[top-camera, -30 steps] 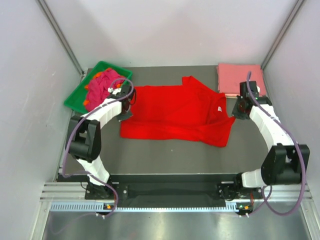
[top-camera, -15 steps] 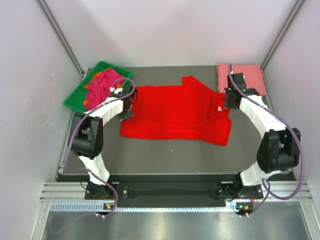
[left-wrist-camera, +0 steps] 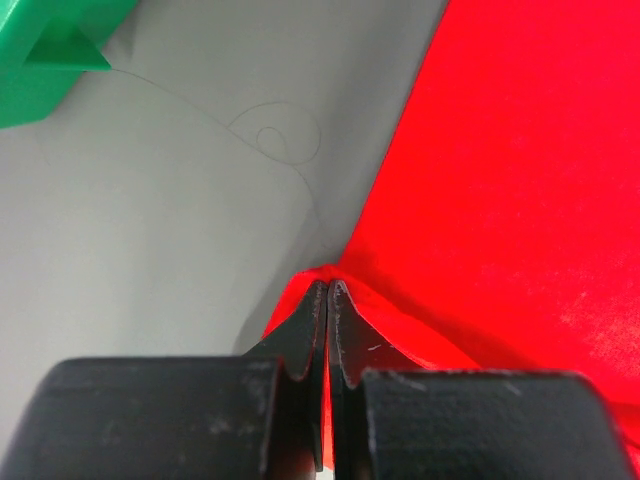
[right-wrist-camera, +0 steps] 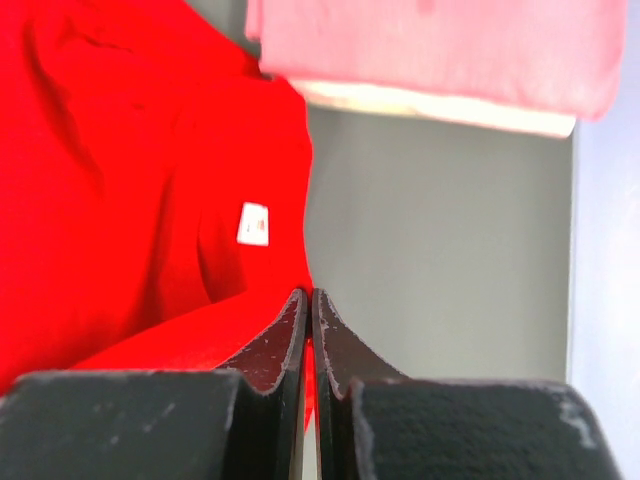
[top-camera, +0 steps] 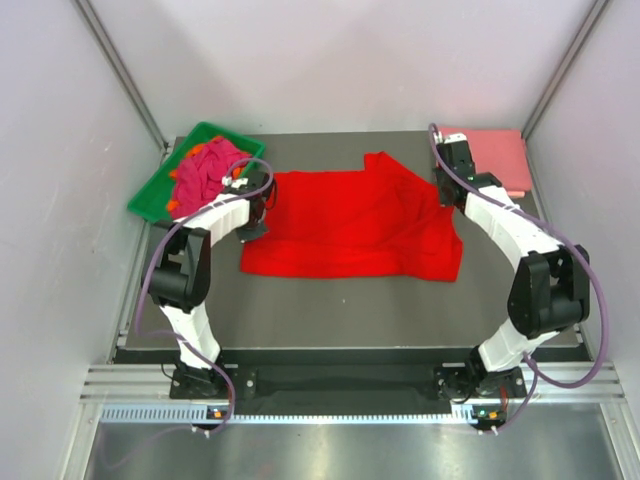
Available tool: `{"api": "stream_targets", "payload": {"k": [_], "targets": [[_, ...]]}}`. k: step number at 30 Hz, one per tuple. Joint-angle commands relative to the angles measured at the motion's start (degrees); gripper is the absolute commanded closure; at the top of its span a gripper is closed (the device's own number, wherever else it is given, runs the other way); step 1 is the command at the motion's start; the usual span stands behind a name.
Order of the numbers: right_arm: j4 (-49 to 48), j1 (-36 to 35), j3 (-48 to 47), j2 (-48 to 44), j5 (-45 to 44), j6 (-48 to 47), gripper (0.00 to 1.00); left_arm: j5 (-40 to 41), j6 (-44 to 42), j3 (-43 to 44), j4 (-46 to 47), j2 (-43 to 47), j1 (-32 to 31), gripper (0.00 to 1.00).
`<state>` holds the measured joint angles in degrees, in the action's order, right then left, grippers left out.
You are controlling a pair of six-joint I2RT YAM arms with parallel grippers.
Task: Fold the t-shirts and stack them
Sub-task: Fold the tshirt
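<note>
Because the green tray (top-camera: 148,198), with its heap of magenta and orange t-shirts (top-camera: 205,165), lies at the far-left corner of the counter (top-camera: 340,305), close to the left gripper (left-wrist-camera: 328,290), a wide swing on that side could catch the tray's rim or drag a shirt out. The left gripper is pressed together, pinching a small raised fold at the left edge of the red t-shirt (top-camera: 345,225). So little cloth sits between the tips that a sharp pull could slip it free.

The red t-shirt lies spread across the middle of the counter, its right part rumpled and doubled over. Uneven lifting on the two sides would likely deepen these creases and leave a skewed fold. The white neck label (right-wrist-camera: 253,222) shows just beside the right-hand grip.

The right gripper (right-wrist-camera: 308,297) is pressed together, pinching the shirt's right edge near the collar, probably by one layer only. If so, the layer beneath may lag and bunch.

The folded salmon-pink t-shirt (top-camera: 495,155) lies at the far-right corner, near the right gripper but apart from it. A carry that passes low over it could push it askew or lay the red cloth off-square on the stack.
</note>
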<state>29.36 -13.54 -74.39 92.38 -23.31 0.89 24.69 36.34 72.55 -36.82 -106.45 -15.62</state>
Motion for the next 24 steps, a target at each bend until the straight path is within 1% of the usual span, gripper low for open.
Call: {"api": "stream_targets", "payload": {"k": [1, 8, 13, 24], "targets": [[-7.2, -0.96, -1.11, -0.09, -3.4, -4.48, 1.0, 1.85, 1.02, 1.45, 1.66, 0.11, 0.32, 1.0], [-11.43, -1.14, 0.21, 2.1, -6.92, -7.83, 1.0, 1.68, 1.63, 2.06, 1.4, -0.86, 0.5, 1.0], [-12.4, -1.31, 0.65, 1.67, -4.82, -7.65, 1.0, 1.24, 1.98, 2.59, 1.4, -1.21, 0.85, 1.0], [-8.89, -2.1, -0.23, 2.54, -4.37, -7.74, 1.0, 2.65, 4.71, 2.86, 1.75, 1.69, 1.11, 1.0]]}}
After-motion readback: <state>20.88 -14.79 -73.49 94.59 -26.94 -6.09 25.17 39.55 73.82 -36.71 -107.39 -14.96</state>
